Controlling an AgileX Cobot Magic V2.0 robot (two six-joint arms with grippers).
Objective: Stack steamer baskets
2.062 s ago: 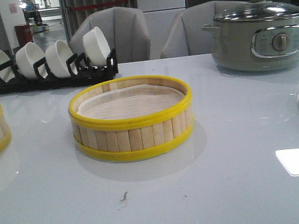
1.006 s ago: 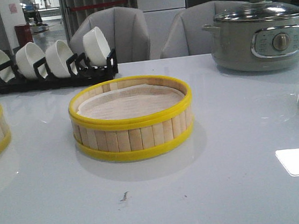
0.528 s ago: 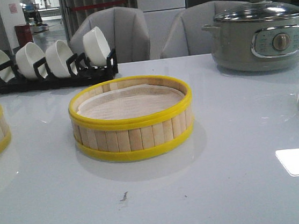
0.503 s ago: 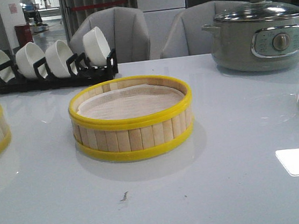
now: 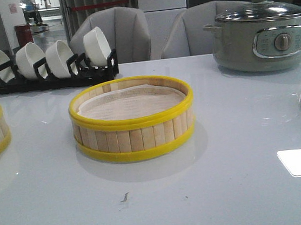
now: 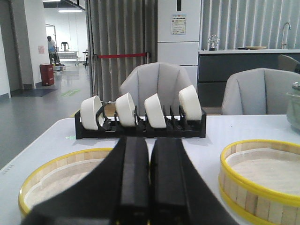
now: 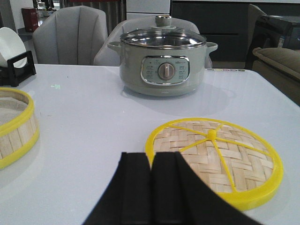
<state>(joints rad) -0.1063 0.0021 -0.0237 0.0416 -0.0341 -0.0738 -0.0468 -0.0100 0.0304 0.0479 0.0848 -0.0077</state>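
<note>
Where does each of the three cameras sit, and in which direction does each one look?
Front view: low over the table's near edge, facing forward at the middle steamer basket, bowl rack and electric pot; no part of the robot shows.
Left wrist view: on the left arm, facing forward over the left basket; the left claw shows, fingers together.
Right wrist view: on the right arm, facing the pot and woven lid; the right claw shows, fingers together.
Shared: the middle basket appears in all three views.
</note>
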